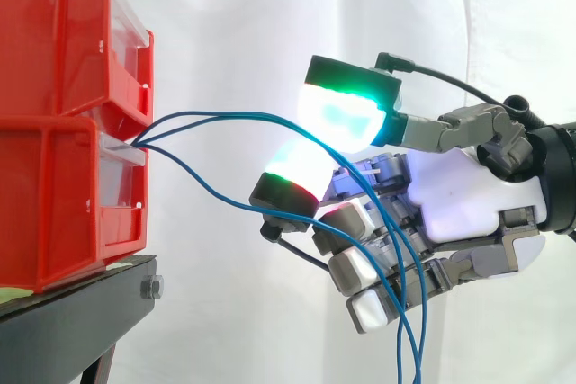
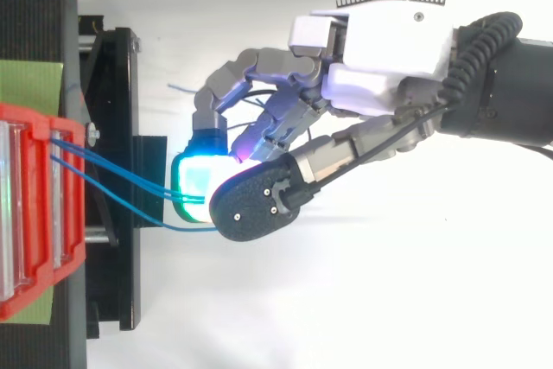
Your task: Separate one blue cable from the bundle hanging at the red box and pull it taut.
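Observation:
Thin blue cables come out between two stacked red bins at the left and arch rightward. My hand reaches in from the right, and two glowing green-white pads are pressed together on the upper cable strands. Past the pinch those strands run down in front of the curled fingers and hang below. A lower blue strand sags free under the lower pad. From above, the hand pinches the cables a short way off the bins, and the loose strand runs beside them.
The bins rest on a black stand whose frame juts toward the hand. A green sheet lies under the bins. A white curtain hangs behind, with open space below and right of the hand.

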You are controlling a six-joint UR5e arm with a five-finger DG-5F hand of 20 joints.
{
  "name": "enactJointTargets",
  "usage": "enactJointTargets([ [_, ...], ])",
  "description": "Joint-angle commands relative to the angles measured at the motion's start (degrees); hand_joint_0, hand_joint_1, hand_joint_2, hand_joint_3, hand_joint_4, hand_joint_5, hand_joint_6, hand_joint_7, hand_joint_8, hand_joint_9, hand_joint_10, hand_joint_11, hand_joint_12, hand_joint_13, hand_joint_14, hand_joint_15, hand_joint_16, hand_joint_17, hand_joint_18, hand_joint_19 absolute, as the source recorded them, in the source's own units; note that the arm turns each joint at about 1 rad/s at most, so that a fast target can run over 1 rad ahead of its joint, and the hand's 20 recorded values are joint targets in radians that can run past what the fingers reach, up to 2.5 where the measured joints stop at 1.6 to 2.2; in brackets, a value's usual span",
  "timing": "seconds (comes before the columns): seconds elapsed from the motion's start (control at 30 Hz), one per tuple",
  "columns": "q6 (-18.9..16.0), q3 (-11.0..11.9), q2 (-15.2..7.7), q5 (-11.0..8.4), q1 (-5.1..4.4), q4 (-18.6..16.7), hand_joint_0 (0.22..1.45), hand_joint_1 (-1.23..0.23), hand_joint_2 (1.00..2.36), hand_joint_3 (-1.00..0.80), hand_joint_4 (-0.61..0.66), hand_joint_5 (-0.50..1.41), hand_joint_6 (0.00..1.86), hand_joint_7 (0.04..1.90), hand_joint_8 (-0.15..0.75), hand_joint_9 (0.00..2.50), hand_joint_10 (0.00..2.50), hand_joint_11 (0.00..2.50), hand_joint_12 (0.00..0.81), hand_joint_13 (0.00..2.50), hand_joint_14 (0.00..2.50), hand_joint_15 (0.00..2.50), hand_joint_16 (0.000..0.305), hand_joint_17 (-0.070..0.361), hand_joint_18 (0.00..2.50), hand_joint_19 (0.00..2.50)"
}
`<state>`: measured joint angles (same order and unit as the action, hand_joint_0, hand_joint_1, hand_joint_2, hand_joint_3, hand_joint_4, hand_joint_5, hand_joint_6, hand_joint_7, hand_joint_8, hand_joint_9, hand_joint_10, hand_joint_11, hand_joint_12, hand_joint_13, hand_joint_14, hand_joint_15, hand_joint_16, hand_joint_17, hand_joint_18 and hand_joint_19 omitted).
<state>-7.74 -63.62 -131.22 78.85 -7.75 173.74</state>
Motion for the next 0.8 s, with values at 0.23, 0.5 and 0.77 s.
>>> enactJointTargets([
  [0.23,0.0,0.0,0.0,-0.01,-0.08,0.0,0.59,-0.76,1.0,-0.5,0.02,-0.2,0.95,0.91,0.304,1.02,0.01,1.22,0.368,0.99,0.03,0.78,0.051,0.116,0.78,0.61],
  [0.5,0.0,0.0,0.0,-0.01,-0.08,0.0,0.52,-0.53,1.0,-0.5,0.04,-0.19,0.93,0.91,0.323,1.09,0.01,1.23,0.389,0.99,0.02,0.79,0.056,0.127,0.77,0.64],
  [0.77,0.0,0.0,0.0,-0.01,-0.17,0.0,0.53,-0.69,1.0,-0.5,0.07,-0.21,0.92,0.85,0.318,1.12,0.01,1.25,0.382,1.01,0.02,0.79,0.056,0.127,0.77,0.63],
])
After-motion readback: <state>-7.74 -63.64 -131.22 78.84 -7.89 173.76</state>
